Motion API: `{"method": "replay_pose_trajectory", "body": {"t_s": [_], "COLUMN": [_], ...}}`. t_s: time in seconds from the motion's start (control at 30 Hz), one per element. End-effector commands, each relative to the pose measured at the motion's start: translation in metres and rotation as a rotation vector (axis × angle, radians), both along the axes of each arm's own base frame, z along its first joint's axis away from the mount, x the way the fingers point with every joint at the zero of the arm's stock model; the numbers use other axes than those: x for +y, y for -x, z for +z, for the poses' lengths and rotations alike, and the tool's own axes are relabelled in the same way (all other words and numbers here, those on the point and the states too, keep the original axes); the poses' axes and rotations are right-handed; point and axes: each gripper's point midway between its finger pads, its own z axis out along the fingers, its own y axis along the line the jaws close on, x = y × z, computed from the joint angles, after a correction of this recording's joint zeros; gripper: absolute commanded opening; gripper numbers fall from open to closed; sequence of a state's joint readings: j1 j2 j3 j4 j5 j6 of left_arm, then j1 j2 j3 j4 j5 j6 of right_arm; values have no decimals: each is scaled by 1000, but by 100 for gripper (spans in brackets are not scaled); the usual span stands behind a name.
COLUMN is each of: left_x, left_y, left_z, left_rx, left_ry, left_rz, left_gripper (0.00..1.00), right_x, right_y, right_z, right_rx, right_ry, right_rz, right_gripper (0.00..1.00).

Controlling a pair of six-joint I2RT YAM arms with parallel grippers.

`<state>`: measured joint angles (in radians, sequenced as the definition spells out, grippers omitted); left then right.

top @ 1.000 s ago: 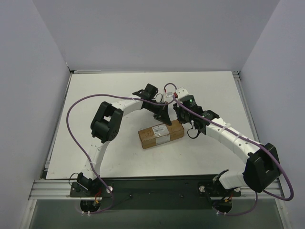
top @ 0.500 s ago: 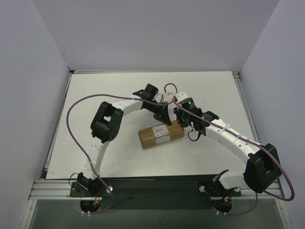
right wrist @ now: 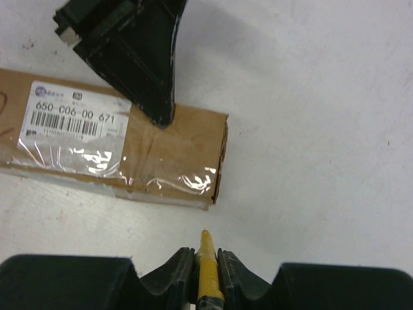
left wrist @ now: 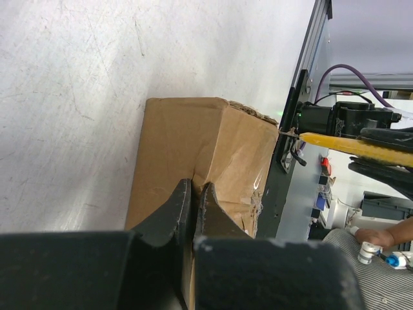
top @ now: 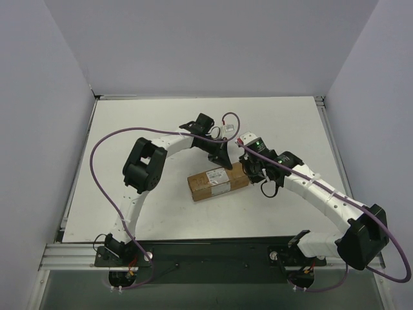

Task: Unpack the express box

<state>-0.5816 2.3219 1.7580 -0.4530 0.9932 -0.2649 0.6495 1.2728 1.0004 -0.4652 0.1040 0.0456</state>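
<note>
Express box (top: 218, 182) beneath left end effector (top: 222, 161)

Your left arm (top: 145, 169) is reaching up from the lower left of the top view and bending right toward the middle. Your left gripper (top: 221, 155) is pointing more sideways than down, and its two fingers (left wrist: 171, 210) are pressing tight together. Your right arm (top: 321, 192) is leaning in from the lower right and stretching left toward the middle. Your right gripper (top: 253, 171) is sitting just right of the left one. Its fingers (right wrist: 177, 265) are squeezing a thin yellow knife (right wrist: 208, 271) between them.
</note>
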Motion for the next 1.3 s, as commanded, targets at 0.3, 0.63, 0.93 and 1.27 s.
{"method": "replay_pose_trajectory", "body": {"t_s": [0.3, 0.63, 0.93, 1.27], "left_x": [-3, 46, 117, 122], "left_y": [-28, -76, -97, -64], "left_z": [57, 89, 65, 70], "left_rx": [-138, -454, -572, -546], "left_ry": [137, 0, -221, -127], "left_rz": [-20, 1, 50, -48], "left_gripper": [49, 96, 95, 97], "right_x": [-62, -88, -90, -82], "right_y": [-39, -76, -30, 92], "right_z": [53, 17, -69, -93], "right_rx": [-131, -472, -497, -184], "right_ry": [113, 454, 662, 347], "right_rz": [61, 426, 801, 1040], "right_gripper": [0, 9, 40, 97]}}
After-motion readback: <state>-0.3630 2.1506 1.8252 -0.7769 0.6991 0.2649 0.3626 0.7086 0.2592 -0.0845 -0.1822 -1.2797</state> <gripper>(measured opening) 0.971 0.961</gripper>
